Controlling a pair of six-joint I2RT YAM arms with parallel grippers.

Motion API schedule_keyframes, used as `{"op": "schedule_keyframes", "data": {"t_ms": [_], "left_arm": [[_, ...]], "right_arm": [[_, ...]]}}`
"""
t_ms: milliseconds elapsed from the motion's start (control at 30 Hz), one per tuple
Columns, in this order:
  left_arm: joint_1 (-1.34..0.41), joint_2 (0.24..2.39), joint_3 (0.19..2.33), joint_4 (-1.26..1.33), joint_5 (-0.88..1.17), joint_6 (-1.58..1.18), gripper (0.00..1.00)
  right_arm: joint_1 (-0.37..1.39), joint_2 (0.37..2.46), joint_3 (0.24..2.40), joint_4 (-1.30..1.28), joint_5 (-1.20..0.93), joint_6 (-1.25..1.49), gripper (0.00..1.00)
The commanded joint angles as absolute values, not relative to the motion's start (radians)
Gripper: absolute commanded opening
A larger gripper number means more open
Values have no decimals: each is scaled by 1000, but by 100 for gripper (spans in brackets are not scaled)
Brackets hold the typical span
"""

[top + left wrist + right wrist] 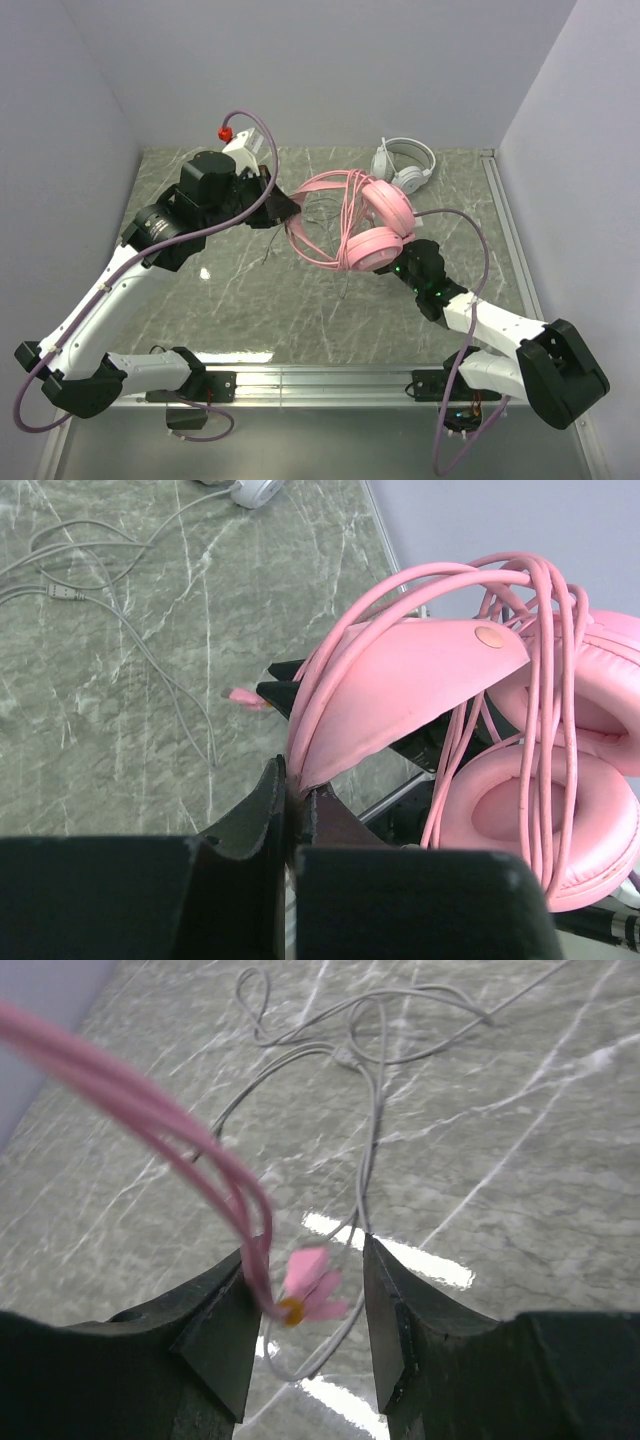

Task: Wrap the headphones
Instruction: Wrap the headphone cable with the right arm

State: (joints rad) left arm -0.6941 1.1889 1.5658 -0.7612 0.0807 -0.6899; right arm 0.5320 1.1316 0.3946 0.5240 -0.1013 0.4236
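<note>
Pink headset (380, 225) up above the marbled bench (250, 310), near its middle. Clamped by the headband edge in the left pincer (293, 790), jaws together on it. Pink cable (170, 1130) looped several times over band and cups. Right pincer (306, 1250) apart, plug (310, 1285) hanging between the fingers, cable lying against 1. White headset (405, 163) flat at the far edge, thin grey cable (370, 1160) sprawled loose on the bench.

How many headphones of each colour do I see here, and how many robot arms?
pink headphones: 1
white headphones: 1
robot arms: 2 (left arm, right arm)
Total: 4
</note>
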Motion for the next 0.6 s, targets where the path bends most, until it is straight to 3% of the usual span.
{"op": "schedule_keyframes", "data": {"t_ms": [0, 200, 300, 567], "left_arm": [[-690, 1146, 1628, -607, 89, -764, 0], [-690, 1140, 1629, -600, 84, -776, 0], [-690, 1137, 1629, -594, 80, -782, 0], [-690, 1131, 1626, -572, 64, -801, 0]], "right_arm": [[538, 1137, 413, 600, -11, 433, 50], [540, 1137, 384, 667, -38, 440, 43], [545, 1150, 388, 678, -57, 446, 32], [589, 1190, 364, 719, -31, 465, 39]]}}
